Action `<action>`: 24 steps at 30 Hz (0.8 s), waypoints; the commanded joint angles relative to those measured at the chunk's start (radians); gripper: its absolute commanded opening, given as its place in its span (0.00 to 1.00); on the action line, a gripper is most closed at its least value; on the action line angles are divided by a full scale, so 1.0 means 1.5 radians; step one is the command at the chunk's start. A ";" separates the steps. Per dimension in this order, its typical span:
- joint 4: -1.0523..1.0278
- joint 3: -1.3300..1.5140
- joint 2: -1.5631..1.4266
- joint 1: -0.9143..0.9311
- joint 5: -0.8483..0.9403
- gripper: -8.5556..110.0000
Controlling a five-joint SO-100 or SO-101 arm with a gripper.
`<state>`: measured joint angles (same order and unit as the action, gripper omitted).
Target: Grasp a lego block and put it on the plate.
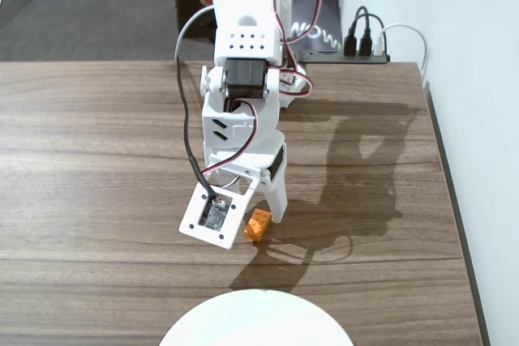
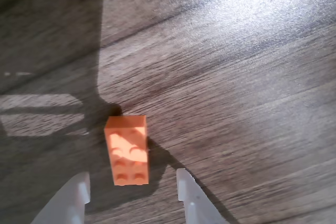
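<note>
On the wooden tabletop (image 1: 97, 143), the white arm (image 1: 243, 54) reaches toward the near edge in the fixed view, its claw (image 1: 258, 218) lowered close to the surface. The lego block (image 1: 258, 224), small and bright orange, lies flat on the wood with its studs facing up, just beside the claw's white finger (image 1: 276, 196) and next to the camera mount plate (image 1: 212, 215) on the wrist.

From the wrist view, the claw (image 2: 133, 187) is spread apart, its two pale fingertips (image 2: 79, 190) rising from the bottom edge on either side of the lego block (image 2: 126, 149). The near end of the brick sits between the tips, and neither tip touches it; a strip of bare wood shows on each side. The brick's long side points away from the camera, steeply across the grain.

The plate (image 1: 255, 320), round and white, shows only partly at the bottom edge of the fixed view, apart from the brick, with bare wood between them. Nothing rests on its visible part. A dark shadow of the arm falls to the right of the claw in the fixed view.
</note>
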<state>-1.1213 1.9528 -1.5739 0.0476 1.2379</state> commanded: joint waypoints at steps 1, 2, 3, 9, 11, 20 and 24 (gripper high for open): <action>0.007 -0.030 0.000 -0.011 -0.003 0.26; 0.007 -0.030 0.001 -0.015 -0.005 0.26; 0.008 -0.030 0.003 -0.017 -0.007 0.26; 0.000 -0.030 0.000 -0.019 -0.016 0.35; 0.000 -0.031 -0.001 -0.019 -0.017 0.35; 0.011 -0.037 0.022 -0.013 -0.016 0.34; 0.021 -0.039 0.036 -0.010 -0.014 0.32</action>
<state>-1.1014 1.9405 -1.5186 0.0291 1.2103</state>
